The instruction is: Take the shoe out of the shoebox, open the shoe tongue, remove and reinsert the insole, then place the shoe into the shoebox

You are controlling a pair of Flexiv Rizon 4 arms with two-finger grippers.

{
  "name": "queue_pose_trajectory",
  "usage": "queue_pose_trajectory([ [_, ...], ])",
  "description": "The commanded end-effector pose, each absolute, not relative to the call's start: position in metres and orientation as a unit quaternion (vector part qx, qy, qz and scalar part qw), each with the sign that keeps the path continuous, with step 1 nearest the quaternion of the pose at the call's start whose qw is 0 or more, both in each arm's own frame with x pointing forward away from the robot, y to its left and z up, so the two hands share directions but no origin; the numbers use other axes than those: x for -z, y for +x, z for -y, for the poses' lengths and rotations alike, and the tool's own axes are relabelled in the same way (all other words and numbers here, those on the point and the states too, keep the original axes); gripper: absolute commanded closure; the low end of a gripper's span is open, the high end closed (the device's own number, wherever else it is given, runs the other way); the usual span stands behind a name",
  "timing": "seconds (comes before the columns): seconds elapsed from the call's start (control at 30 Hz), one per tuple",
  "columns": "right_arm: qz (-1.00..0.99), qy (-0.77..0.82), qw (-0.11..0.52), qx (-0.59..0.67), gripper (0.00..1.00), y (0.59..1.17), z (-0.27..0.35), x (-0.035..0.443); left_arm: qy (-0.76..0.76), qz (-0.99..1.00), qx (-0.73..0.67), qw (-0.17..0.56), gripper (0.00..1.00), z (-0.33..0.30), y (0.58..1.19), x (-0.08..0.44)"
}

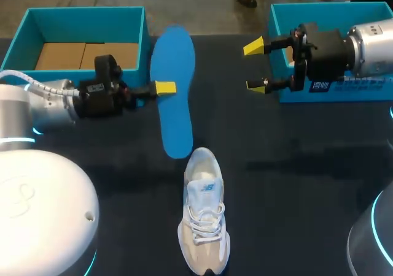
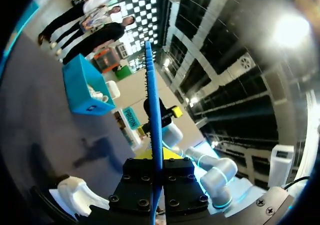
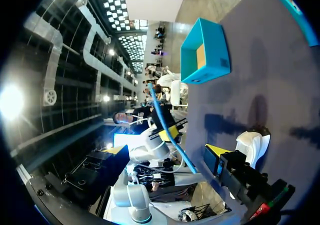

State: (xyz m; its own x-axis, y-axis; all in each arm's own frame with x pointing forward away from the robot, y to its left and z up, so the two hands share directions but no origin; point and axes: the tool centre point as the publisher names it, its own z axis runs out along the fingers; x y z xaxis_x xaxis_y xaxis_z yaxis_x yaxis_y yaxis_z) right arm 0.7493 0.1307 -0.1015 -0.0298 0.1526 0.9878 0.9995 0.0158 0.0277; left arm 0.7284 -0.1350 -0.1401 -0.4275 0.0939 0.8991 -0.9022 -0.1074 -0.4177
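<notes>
Dark tabletop, teal boxes at the far corners. Right shoebox cut off and half hidden behind the right arm; left shoebox just behind the left tool. Left tool clamped on a blue insole at mid-length, long axis crosswise to the fingers, wider end away from the robot. White sneaker upright just past the insole's narrow end, well apart from both tools, toe toward the robot. Right tool wide open, empty.
</notes>
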Motion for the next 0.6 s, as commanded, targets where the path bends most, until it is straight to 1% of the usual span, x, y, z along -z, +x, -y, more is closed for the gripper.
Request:
queue_pose_trajectory([
  [0.03, 0.547, -0.527, 0.455, 0.463, 0.0, 0.75, -0.132, 0.102, 0.488, 0.404, -0.523, 0.569, 1.0, 0.147, 0.737, 0.16],
  [0.4, 0.547, -0.527, 0.455, 0.463, 0.0, 0.75, -0.132, 0.102, 0.502, 0.386, -0.534, 0.559, 1.0, 0.163, 0.735, 0.189],
  [0.6, 0.547, -0.527, 0.455, 0.463, 0.0, 0.75, -0.132, 0.102, 0.493, 0.393, -0.548, 0.55, 1.0, 0.167, 0.74, 0.192],
])
